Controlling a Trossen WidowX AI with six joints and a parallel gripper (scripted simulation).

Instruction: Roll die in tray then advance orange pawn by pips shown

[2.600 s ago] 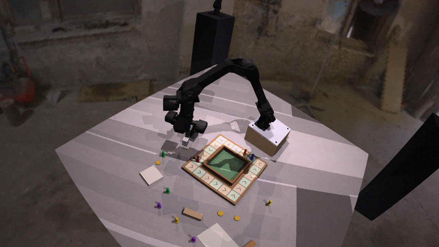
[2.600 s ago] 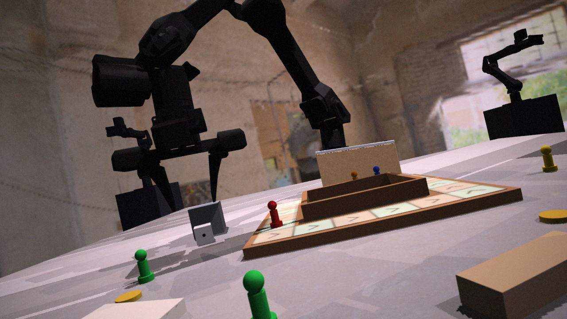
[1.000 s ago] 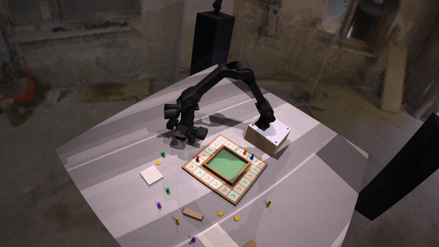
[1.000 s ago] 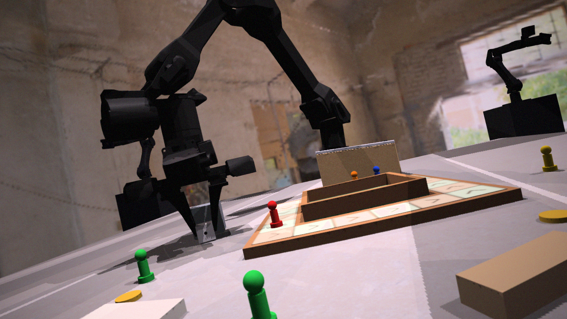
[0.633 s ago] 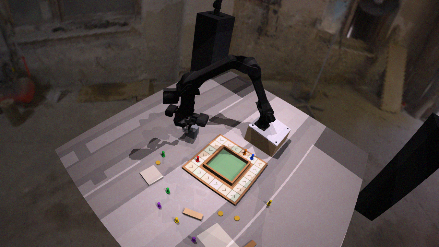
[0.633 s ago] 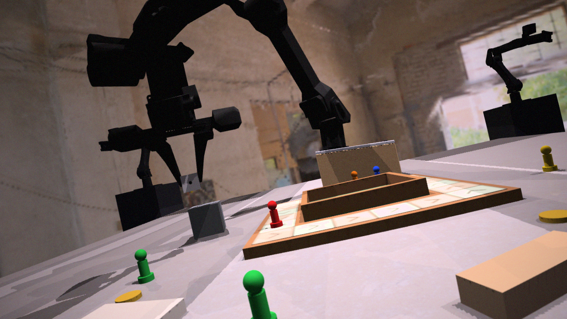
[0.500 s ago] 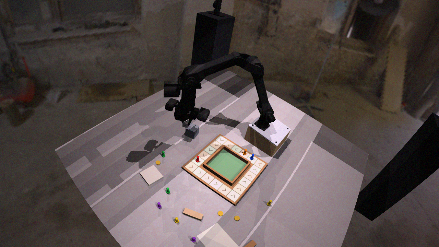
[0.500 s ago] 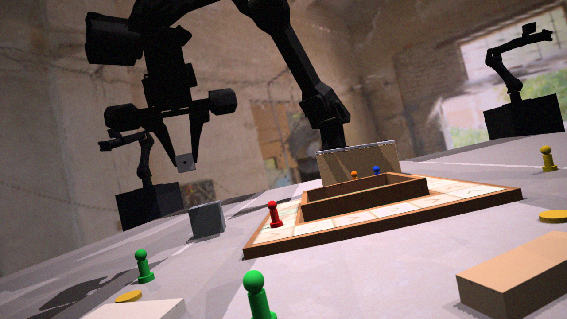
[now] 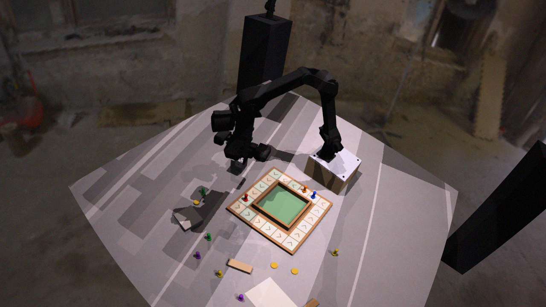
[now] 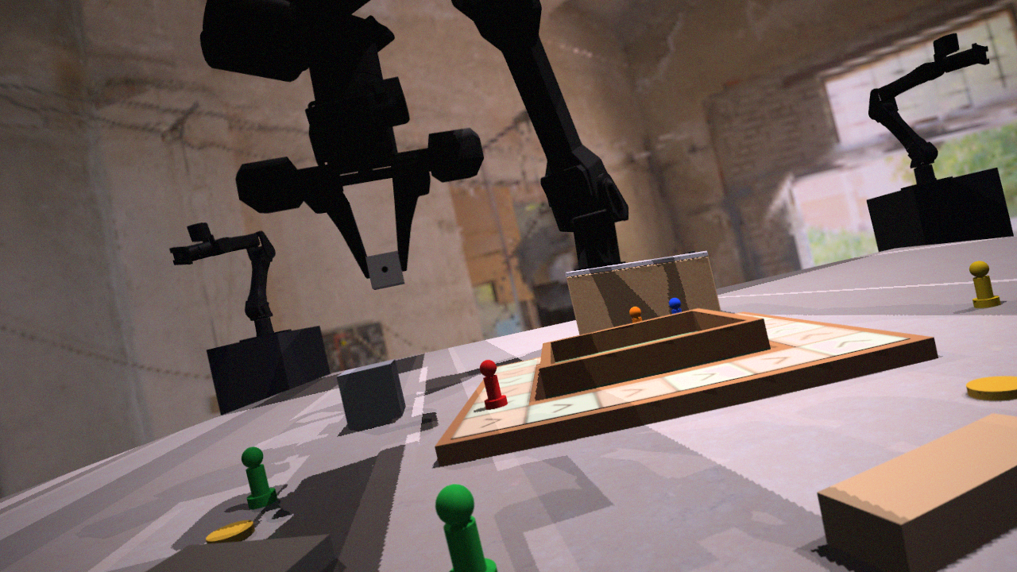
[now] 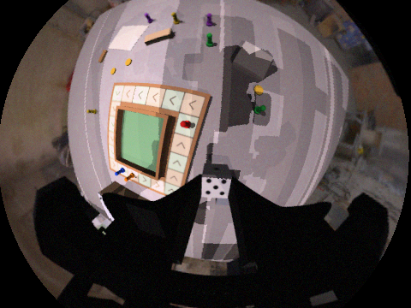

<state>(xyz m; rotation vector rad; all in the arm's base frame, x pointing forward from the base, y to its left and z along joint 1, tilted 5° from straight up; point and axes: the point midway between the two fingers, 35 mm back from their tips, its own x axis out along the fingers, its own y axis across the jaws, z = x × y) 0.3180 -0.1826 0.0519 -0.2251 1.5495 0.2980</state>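
Note:
My gripper point(image 9: 238, 164) point(image 10: 385, 268) point(image 11: 215, 180) is shut on the pale die point(image 10: 386, 271) point(image 11: 216, 186) and holds it well above the table, left of the board. The wooden board point(image 9: 288, 241) point(image 10: 711, 401) point(image 11: 181, 145) carries arrow tiles around a green tray point(image 9: 284, 204) point(image 10: 639, 355) point(image 11: 139, 133). The orange pawn point(image 9: 304, 188) point(image 10: 635, 312) point(image 11: 130, 176) stands on the board's far side, next to the blue pawn point(image 9: 313, 194) point(image 10: 674, 304) point(image 11: 120, 171). The red pawn point(image 9: 245, 197) point(image 10: 489, 384) point(image 11: 187, 123) stands on the left side.
Off the board stand green pawns point(image 9: 203, 190) point(image 9: 208, 236), purple and yellow pawns, yellow discs point(image 9: 274, 265), a wooden block point(image 9: 239, 265) and pale cards point(image 9: 187, 219). A dark cube shape point(image 10: 371, 393) shows on the table below the gripper. The arm's base box point(image 9: 332, 175) stands behind the board.

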